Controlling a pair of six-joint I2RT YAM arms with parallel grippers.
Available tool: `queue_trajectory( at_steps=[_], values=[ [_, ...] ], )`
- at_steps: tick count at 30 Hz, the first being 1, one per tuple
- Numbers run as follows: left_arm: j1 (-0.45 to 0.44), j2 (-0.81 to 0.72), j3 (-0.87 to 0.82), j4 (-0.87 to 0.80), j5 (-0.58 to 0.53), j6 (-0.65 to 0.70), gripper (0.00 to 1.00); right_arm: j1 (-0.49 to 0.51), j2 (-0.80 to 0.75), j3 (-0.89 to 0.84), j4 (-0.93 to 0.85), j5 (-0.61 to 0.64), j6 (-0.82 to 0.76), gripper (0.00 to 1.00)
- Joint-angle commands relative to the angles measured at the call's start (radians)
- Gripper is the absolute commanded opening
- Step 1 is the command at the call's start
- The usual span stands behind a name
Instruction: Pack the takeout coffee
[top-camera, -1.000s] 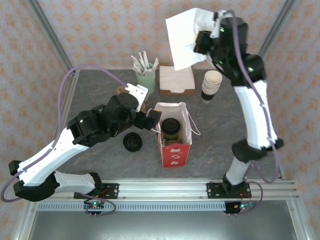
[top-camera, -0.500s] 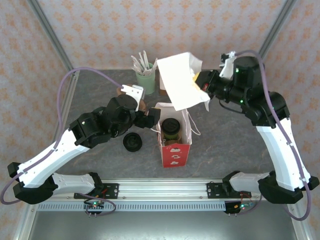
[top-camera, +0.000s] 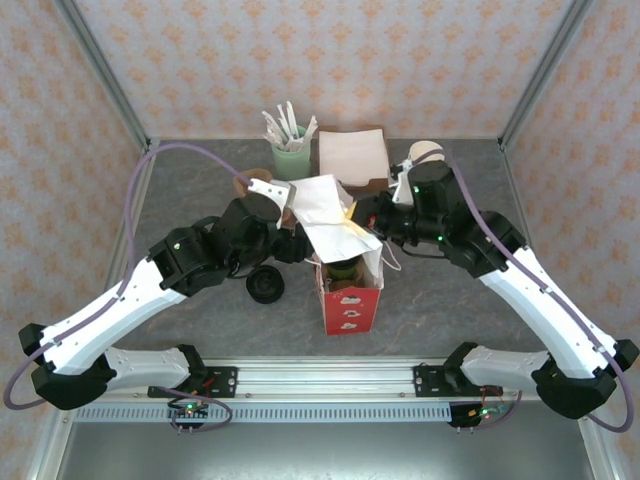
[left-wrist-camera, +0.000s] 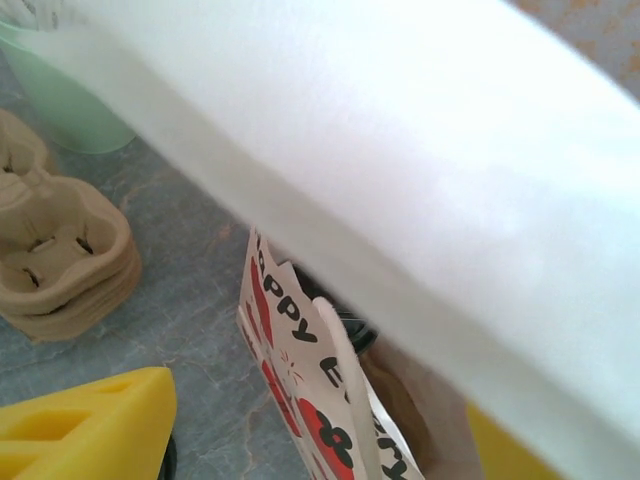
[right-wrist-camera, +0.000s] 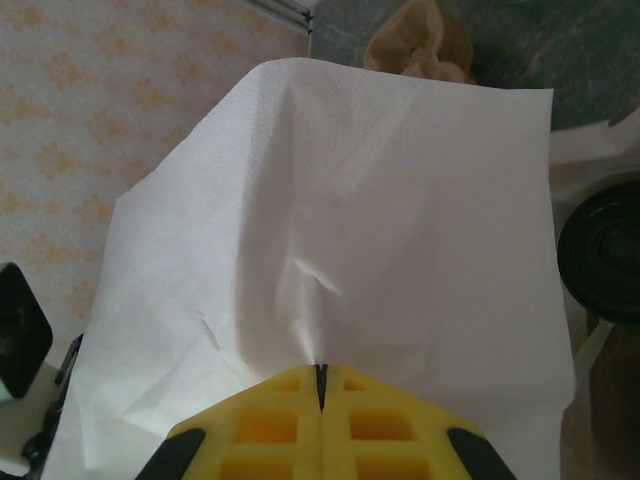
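Takeout coffee (top-camera: 343, 268) stands upright inside red gift bag (top-camera: 350, 305), mid-worktop (top-camera: 420, 300). Judged light, thin-walled, crushable; grip round body, below lid. Above it, napkin (top-camera: 325, 215) pinched in right jaws; left jaws spread astride bag rim.

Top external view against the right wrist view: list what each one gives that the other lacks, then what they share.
Top external gives the layout: the red gift bag with the takeout coffee standing inside, a loose black lid on the table, the mint-green cup of stirrers and the napkin stack. Right wrist gives the grip up close: yellow fingers pressed together, and the creases in the white napkin. Both show the right gripper shut on that napkin.
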Motion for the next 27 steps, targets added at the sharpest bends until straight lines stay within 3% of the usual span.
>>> queue_trajectory(
  at_steps=[1, 5, 11, 27],
  values=[
    [0.015, -0.020, -0.025, 0.034, 0.024, -0.031, 0.69, 0.015, -0.028, -0.043, 0.068, 0.023, 0.046, 0.00],
    [0.018, -0.014, -0.028, 0.041, 0.041, -0.034, 0.60, 0.018, -0.035, -0.118, 0.084, 0.051, 0.056, 0.00],
    [0.023, -0.012, -0.030, 0.035, 0.040, -0.032, 0.55, 0.027, -0.032, -0.184, 0.023, 0.139, 0.024, 0.00],
    [0.035, -0.008, -0.034, 0.030, 0.049, -0.022, 0.52, 0.181, 0.119, -0.148, -0.124, 0.495, -0.107, 0.00]
  ],
)
